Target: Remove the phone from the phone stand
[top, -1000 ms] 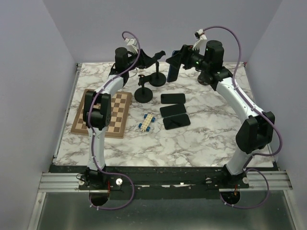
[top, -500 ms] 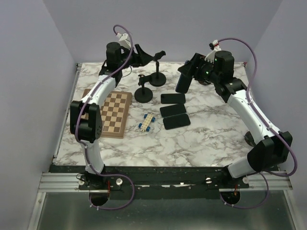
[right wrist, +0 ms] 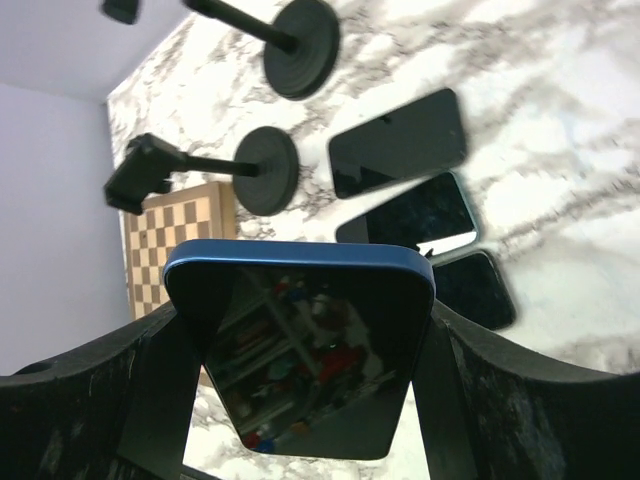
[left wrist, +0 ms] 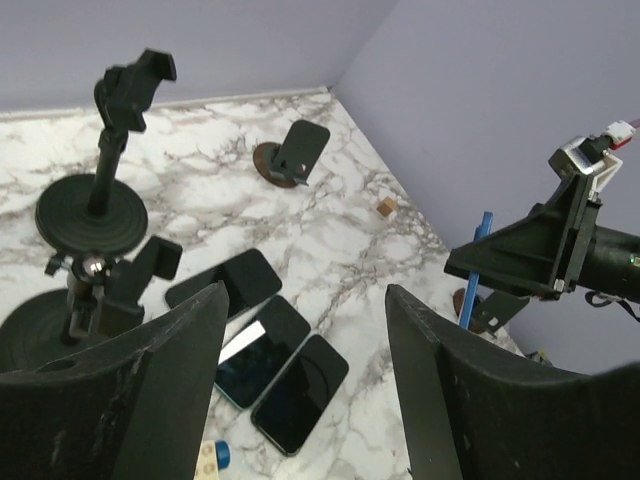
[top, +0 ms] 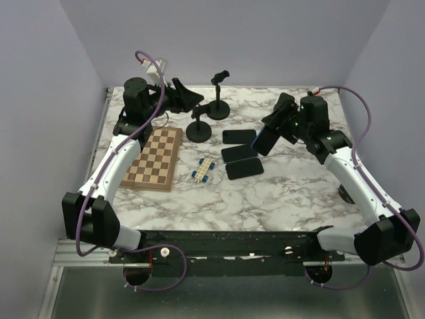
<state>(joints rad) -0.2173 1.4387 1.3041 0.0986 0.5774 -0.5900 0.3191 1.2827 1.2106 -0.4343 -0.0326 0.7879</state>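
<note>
The table carries everything but the phone in the right pincer. The board lies far left of the right pincer and just below the left pincer.

The right pincer is clamped on the phone, gripping it by its long edges. The phone is tilted and in the air, well to the right of both stands and free of them. It hangs over the right ends of the three flat phones laid in a row, probably so it can be set down beside them. The removal itself looks done, with only the placing left.

The left pincer is spread wide and holds nothing. It hovers just left of the near stand, with the far stand beyond that. From there it could steady a base if needed. Neither clamp grips anything.

In the right wrist view the phone fills the middle, hiding the fingertips and part of the nearest flat phone, and its screen shows only reflections. From above it overlaps the row, so I cannot tell how high it is. In the left wrist view a dark slab leans on a round brown base beyond the right pincer. I cannot tell whether that is another phone on a stand.

The toy, with blue wheels, sits left of the row.
</note>
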